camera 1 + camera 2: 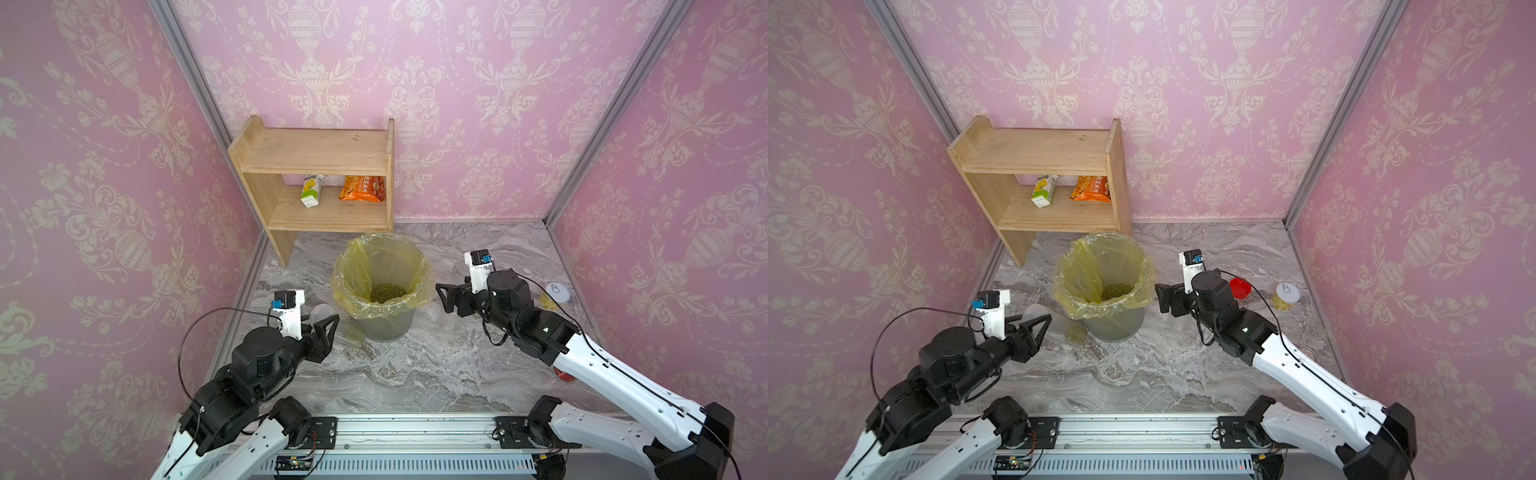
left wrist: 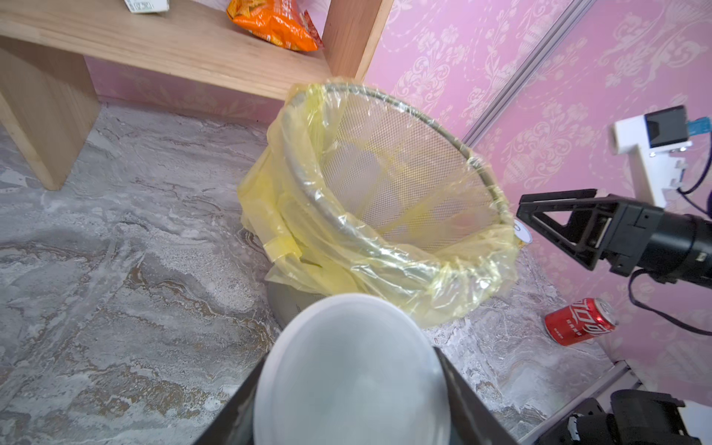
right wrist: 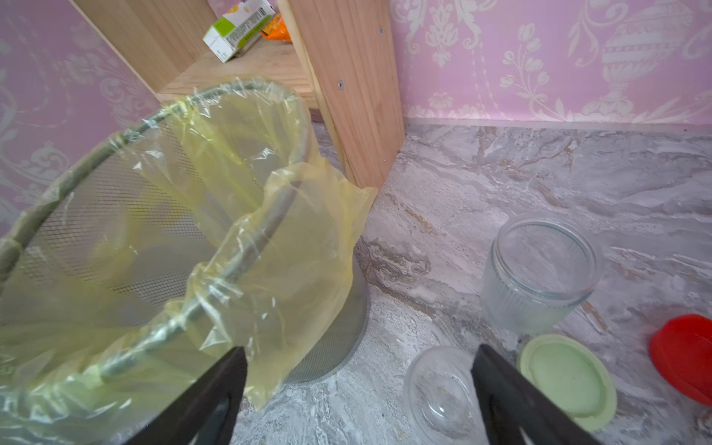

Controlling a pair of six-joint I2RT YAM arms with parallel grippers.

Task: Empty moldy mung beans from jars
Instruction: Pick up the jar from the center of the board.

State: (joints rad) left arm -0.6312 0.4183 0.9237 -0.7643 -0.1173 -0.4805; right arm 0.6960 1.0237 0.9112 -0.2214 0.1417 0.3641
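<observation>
Left hand [image 1: 331, 321] clamped on the jar of mung beans with the translucent lid [image 2: 348, 377], right hand [image 1: 441, 297] wide open and empty beside the bin [image 1: 386, 326], so next, I'd say, get that lid off and tip in the mung beans [image 1: 355, 333].

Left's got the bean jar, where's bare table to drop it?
Widest bare marble top lies between the bin and the front rail; a smaller strip runs behind the bin, right of the shelf. Crowded: right of the bin, with two empty jars, green lid and red lid.
</observation>
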